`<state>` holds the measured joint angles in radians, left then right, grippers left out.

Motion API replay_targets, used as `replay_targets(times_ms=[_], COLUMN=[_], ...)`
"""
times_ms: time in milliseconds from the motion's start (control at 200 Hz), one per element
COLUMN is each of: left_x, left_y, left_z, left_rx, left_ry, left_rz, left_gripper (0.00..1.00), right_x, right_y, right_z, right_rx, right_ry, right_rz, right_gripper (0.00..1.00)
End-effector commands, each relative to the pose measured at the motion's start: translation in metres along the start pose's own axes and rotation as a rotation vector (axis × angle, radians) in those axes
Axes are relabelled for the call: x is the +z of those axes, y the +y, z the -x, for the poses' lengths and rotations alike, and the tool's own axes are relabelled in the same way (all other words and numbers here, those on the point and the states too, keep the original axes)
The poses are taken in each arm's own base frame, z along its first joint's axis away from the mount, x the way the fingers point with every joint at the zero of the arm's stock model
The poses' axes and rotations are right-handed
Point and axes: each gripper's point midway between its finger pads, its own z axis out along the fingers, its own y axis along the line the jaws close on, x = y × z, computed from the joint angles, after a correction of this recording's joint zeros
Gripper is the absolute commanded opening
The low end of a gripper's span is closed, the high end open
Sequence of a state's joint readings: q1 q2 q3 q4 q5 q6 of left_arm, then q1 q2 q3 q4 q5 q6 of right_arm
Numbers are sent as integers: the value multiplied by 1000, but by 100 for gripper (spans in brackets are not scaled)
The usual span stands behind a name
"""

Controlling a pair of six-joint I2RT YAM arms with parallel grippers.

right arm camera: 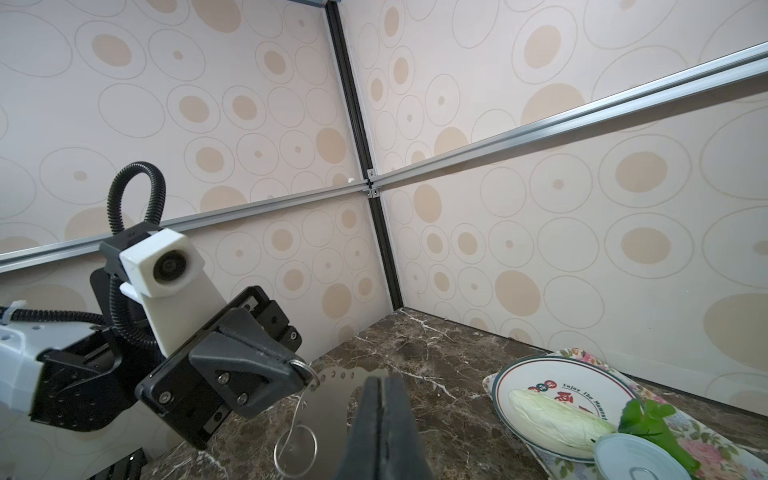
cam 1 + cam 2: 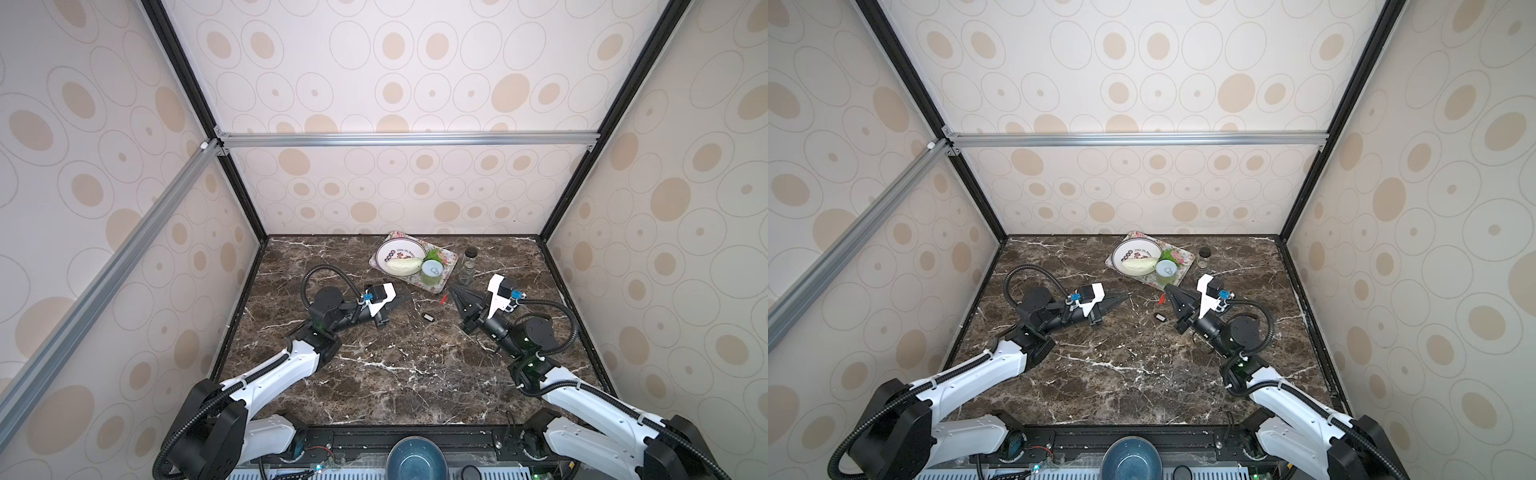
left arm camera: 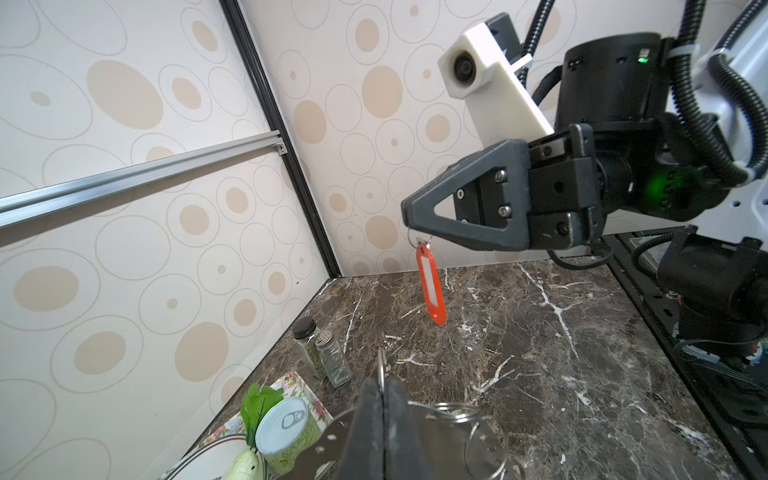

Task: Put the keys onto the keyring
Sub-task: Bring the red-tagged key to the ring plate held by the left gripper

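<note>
The red-tagged key (image 3: 431,286) dangles by its small ring from my right gripper (image 3: 409,214), which is shut on that ring above the marble table. In both top views the red tag (image 2: 444,299) (image 2: 1161,298) shows just below the right gripper (image 2: 451,288). The keyring (image 1: 332,401), a flat grey plate with rim holes, hangs from a split ring pinched in my shut left gripper (image 1: 305,370) (image 3: 382,380). Loose wire rings (image 3: 484,444) hang from the plate. A black-tagged key (image 2: 427,318) (image 2: 1160,318) lies on the table between the two grippers. The grippers face each other a short way apart.
A floral tray (image 2: 446,259) at the back holds a white plate (image 2: 388,251), a pale cabbage piece (image 2: 403,266), a tin can (image 2: 432,272) and green leaves. Two glass spice shakers (image 3: 328,359) stand beside it. A blue bowl (image 2: 415,457) sits at the front edge. Walls enclose three sides.
</note>
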<state>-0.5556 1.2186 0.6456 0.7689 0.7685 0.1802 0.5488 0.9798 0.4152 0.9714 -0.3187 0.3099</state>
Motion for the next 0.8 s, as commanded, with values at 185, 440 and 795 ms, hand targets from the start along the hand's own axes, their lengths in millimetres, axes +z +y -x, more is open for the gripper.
replay_targets(times_ms=[185,440,795], left_x=[-5,-3,1], left_y=[0,-9,-11], left_z=[39,41,42], left_rx=[60,70,62], left_ry=[-99,-102,-101], left_rz=[7,-37,-58], left_gripper=[0,0,0], right_x=[5,14,21], right_y=[35,51,64], right_z=[9,11,6], right_rx=[-13,-6,-17], right_ry=[-16,0,16], right_rz=[149,198,255], right_gripper=[0,0,0])
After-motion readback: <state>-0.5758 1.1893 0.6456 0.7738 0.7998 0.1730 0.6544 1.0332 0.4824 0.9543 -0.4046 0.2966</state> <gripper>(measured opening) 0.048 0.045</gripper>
